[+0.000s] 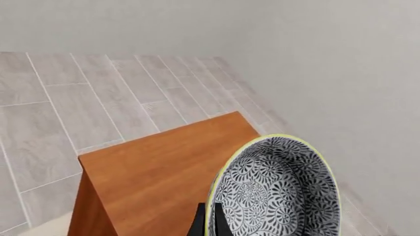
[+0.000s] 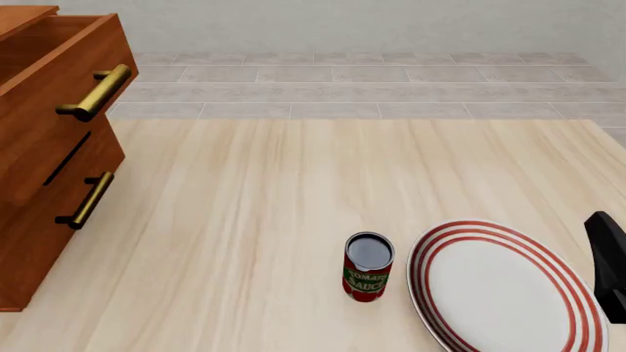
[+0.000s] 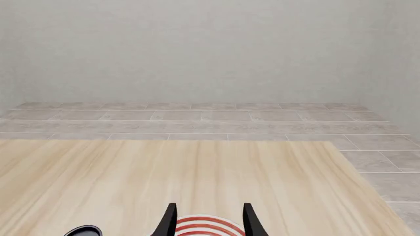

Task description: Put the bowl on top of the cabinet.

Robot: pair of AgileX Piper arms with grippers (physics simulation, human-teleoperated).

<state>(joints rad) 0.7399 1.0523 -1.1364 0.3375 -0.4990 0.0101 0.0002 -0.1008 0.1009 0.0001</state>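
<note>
Right now I'm carrying the bowl (image 1: 279, 189) above the cabinet (image 1: 164, 172), my left end effector (image 1: 208, 223) apparently pinching its rim, though little shows. It's looking stiff, glazed, slippery and breakable, so I'm favouring the rim; my right end effector (image 3: 208, 221) is hanging spread over the counter (image 2: 293, 205).

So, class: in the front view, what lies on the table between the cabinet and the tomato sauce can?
Nothing: in the front view, only bare table stretches between the cabinet and the tomato sauce can.
</note>
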